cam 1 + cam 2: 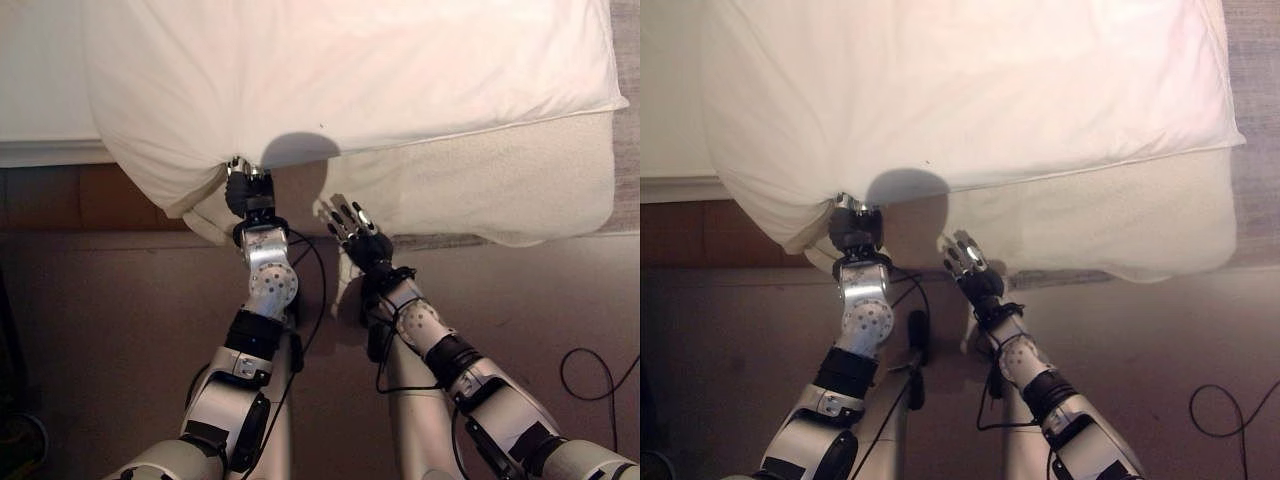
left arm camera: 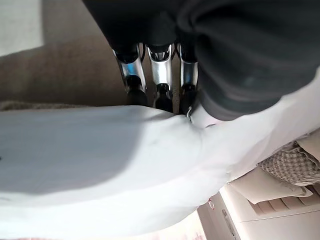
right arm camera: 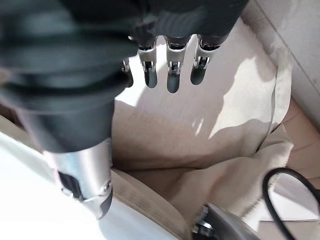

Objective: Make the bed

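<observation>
the white duvet (image 1: 350,75) lies on the bed and hangs over its near edge. a cream blanket (image 1: 500,190) sticks out under the duvet. the left hand (image 1: 248,190) pinches the duvet's low edge, fingers (image 2: 159,75) curled into the cloth. the right hand (image 1: 352,228) is just beside the blanket, under the duvet's edge, fingers straight, holding nothing.

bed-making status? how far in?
Early. The white duvet lies over the bed, but its near corner sags off the edge. The left hand pinches that edge; the right hand hangs open by the beige blanket. Straightening both layers remains.
</observation>
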### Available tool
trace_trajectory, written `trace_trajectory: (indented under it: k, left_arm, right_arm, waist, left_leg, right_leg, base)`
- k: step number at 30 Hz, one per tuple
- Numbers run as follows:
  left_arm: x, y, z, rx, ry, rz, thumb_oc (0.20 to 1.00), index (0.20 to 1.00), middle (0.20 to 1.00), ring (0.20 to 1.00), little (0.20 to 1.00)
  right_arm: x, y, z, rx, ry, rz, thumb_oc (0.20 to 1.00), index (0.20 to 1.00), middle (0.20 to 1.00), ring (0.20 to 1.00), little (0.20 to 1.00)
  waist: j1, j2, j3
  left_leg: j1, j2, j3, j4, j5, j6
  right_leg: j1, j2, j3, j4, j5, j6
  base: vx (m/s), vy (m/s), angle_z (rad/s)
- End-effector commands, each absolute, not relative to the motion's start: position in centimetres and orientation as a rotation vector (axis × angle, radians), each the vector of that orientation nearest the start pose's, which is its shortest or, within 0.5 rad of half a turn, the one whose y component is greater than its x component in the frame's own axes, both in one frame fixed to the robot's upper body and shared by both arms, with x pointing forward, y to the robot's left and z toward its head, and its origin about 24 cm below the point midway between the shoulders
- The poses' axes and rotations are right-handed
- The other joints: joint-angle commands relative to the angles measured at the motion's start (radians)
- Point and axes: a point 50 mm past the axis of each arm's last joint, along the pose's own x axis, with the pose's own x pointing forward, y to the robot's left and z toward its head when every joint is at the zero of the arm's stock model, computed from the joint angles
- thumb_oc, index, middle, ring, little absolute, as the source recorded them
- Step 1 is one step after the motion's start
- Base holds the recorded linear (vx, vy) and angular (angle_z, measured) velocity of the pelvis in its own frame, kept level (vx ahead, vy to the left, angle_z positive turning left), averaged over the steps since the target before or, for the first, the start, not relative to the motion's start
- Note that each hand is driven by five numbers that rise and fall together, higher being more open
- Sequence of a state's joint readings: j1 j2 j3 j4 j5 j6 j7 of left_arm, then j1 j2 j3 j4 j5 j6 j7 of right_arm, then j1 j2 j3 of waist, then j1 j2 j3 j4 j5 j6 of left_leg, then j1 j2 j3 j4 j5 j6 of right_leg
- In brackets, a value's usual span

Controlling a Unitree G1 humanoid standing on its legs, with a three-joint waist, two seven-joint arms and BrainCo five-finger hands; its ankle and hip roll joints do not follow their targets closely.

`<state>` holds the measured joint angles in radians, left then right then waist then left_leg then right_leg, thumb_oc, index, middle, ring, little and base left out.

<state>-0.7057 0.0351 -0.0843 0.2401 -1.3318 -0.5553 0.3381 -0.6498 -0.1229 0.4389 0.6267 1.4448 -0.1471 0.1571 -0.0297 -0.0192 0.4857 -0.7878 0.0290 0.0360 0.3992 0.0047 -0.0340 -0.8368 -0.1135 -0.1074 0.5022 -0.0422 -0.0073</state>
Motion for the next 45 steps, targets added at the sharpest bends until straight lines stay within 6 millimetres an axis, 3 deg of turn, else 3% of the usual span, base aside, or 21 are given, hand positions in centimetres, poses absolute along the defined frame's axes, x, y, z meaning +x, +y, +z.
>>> trace_trajectory:
  k: [1, 8, 10, 15, 25, 35, 40, 45]
  left_arm:
    - [31.9, 17.5, 21.9, -1.378, -0.768, 0.177, 0.2, 0.2, 0.2, 0.2, 0.2]
    - [30.9, 19.2, 21.7, -1.343, -0.801, 0.292, 0.2, 0.2, 0.2, 0.2, 0.2]
    - [30.7, 20.7, 20.8, -1.325, -0.796, 0.383, 0.2, 0.2, 0.2, 0.2, 0.2]
    - [30.4, 23.0, 19.3, -1.312, -0.772, 0.544, 0.2, 0.2, 0.2, 0.2, 0.2]
    - [29.5, 25.7, 17.8, -1.287, -0.762, 0.728, 0.2, 0.2, 0.2, 0.2, 0.2]
    - [27.8, 29.8, 17.6, -1.159, -0.803, 0.918, 0.2, 0.2, 0.2, 0.2, 0.2]
    - [27.6, 30.1, 17.5, -1.121, -0.795, 0.919, 0.2, 0.2, 0.2, 0.2, 0.2]
    - [28.2, 28.9, 17.0, -1.131, -0.754, 0.854, 0.2, 0.2, 0.2, 0.2, 0.2]
  right_arm:
    - [34.6, -5.6, 10.2, 1.208, 0.019, 0.458, 1.0, 1.0, 1.0, 1.0, 1.0]
    - [35.4, -6.7, 12.1, 1.31, -0.069, 0.422, 1.0, 1.0, 1.0, 1.0, 1.0]
    - [36.0, -7.8, 13.6, 1.35, -0.144, 0.399, 1.0, 1.0, 1.0, 1.0, 1.0]
    - [36.5, -9.7, 15.1, 1.396, -0.228, 0.329, 1.0, 1.0, 1.0, 1.0, 1.0]
    - [36.7, -11.9, 16.2, 1.409, -0.308, 0.261, 1.0, 1.0, 1.0, 1.0, 1.0]
    - [37.0, -16.7, 17.1, 1.353, -0.407, 0.131, 1.0, 1.0, 1.0, 1.0, 1.0]
    - [37.0, -17.7, 16.5, 1.297, -0.374, 0.092, 1.0, 1.0, 1.0, 1.0, 1.0]
    - [37.0, -17.4, 15.4, 1.286, -0.328, 0.088, 1.0, 1.0, 1.0, 1.0, 1.0]
  waist:
    - [0.051, 0.044, -0.022]
    - [0.075, 0.066, -0.021]
    - [0.085, 0.078, -0.021]
    - [0.096, 0.088, -0.023]
    - [0.097, 0.098, -0.039]
    - [0.09, 0.106, -0.052]
    - [0.087, 0.107, -0.059]
    - [0.081, 0.105, -0.061]
  left_leg:
    - [-0.025, -0.041, 0.002, 0.013, -0.03, 0.017]
    - [-0.03, -0.056, -0.01, 0.015, -0.028, 0.023]
    - [-0.031, -0.062, -0.012, 0.018, -0.031, 0.027]
    - [-0.031, -0.067, -0.013, 0.017, -0.032, 0.032]
    - [-0.04, -0.071, -0.007, 0.016, -0.033, 0.037]
    - [-0.034, -0.066, 0.004, 0.011, -0.032, 0.036]
    - [-0.037, -0.066, 0.002, 0.01, -0.032, 0.037]
    - [-0.037, -0.066, 0.001, 0.006, -0.032, 0.038]
  right_leg:
    - [0.021, -0.009, 0.013, -0.067, 0.016, 0.119]
    - [0.021, -0.021, 0.004, -0.062, 0.014, 0.122]
    - [0.021, -0.029, -0.001, -0.056, 0.008, 0.123]
    - [0.017, -0.034, 0.001, -0.049, 0.002, 0.123]
    - [0.004, -0.042, 0.008, -0.039, 0.001, 0.124]
    - [0.002, -0.047, 0.012, -0.041, 0.001, 0.128]
    - [0.0, -0.047, 0.014, -0.045, 0.002, 0.128]
    - [-0.003, -0.046, 0.011, -0.045, 0.002, 0.128]
  base:
    - [0.01, 0.028, 0.04]
    - [0.0, 0.028, 0.06]
    - [0.01, 0.047, 0.08]
    - [0.01, 0.038, 0.11]
    - [0.0, 0.013, 0.02]
    - [0.0, 0.005, 0.01]
    - [0.0, 0.0, 0.0]
    - [0.0, 0.0, 0.0]
